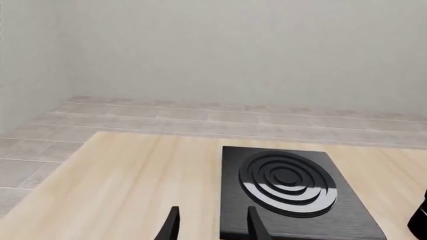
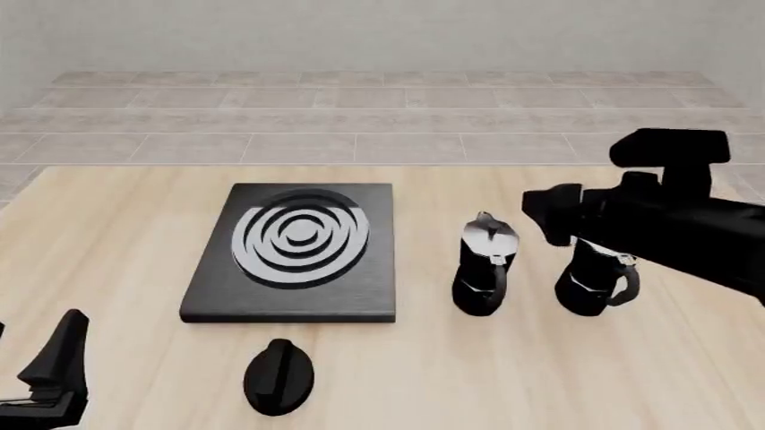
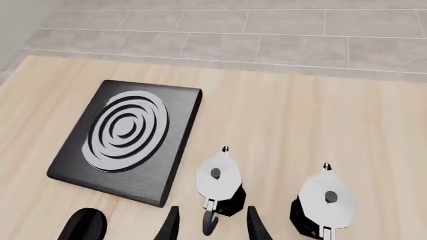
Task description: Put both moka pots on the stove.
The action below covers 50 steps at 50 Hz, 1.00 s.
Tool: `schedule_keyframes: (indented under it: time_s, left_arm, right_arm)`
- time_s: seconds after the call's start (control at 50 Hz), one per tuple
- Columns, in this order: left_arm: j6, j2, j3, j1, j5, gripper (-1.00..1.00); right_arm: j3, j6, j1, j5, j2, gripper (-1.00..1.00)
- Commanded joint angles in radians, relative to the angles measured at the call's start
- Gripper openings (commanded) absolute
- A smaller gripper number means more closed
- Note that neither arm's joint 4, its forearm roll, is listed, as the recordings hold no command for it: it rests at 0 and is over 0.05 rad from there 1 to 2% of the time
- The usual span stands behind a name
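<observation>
The right tool [image 3: 210, 226] sat nearest the lens at the bottom centre of the right wrist view, its two dark fingertips spread apart and holding nothing. Between them, just beyond, showed the handle of the nearer moka pot [image 3: 219, 184], standing upright on the worktop [image 3: 300, 125] with its grey lid facing up. The second moka pot [image 3: 325, 205] stood near it at the lower right, the two pots apart. In the upper left lay the stove [image 3: 170, 165], bare of pots, well apart from both. A black knob [image 3: 83, 226] lay at the lower left corner.

In the front view the left tool [image 2: 48, 376] rested low at the bottom left corner, far from everything; in its own wrist view its fingers stood parted and empty.

The step in hand looked like the approach to the first pot. The next move seemed to call for lowering the right tool around that pot's body or handle, then closing.
</observation>
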<state>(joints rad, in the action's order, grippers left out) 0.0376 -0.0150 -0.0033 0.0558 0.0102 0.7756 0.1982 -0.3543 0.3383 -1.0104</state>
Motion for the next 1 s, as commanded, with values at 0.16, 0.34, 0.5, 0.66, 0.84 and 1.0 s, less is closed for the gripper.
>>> schedule_keyframes:
  time_s: [0.16, 0.34, 0.5, 0.66, 0.84, 1.0]
  left_arm:
    - [-0.001, -0.006, -0.005, 0.001, 0.0, 1.0]
    - [-0.002, -0.003, -0.004, -0.002, -0.003, 1.0]
    - [-0.001, 0.004, 0.001, 0.002, -0.003, 1.0]
    - [0.0, 0.002, -0.003, 0.002, -0.005, 1.0]
    - [0.0, 0.001, -0.001, 0.005, -0.001, 1.0]
    - [0.002, -0.004, 0.0, 0.006, 0.005, 1.0]
  right_arm:
    - [-0.015, 0.032, 0.005, -0.061, -0.093, 1.0]
    - [-0.039, 0.032, 0.013, -0.105, -0.124, 1.0]
    - [-0.062, 0.049, 0.001, -0.14, -0.148, 1.0]
    - [-0.074, 0.059, -0.01, -0.162, -0.17, 1.0]
    - [-0.091, 0.062, -0.014, -0.189, -0.194, 1.0]
    - [-0.098, 0.062, -0.016, -0.204, -0.207, 1.0]
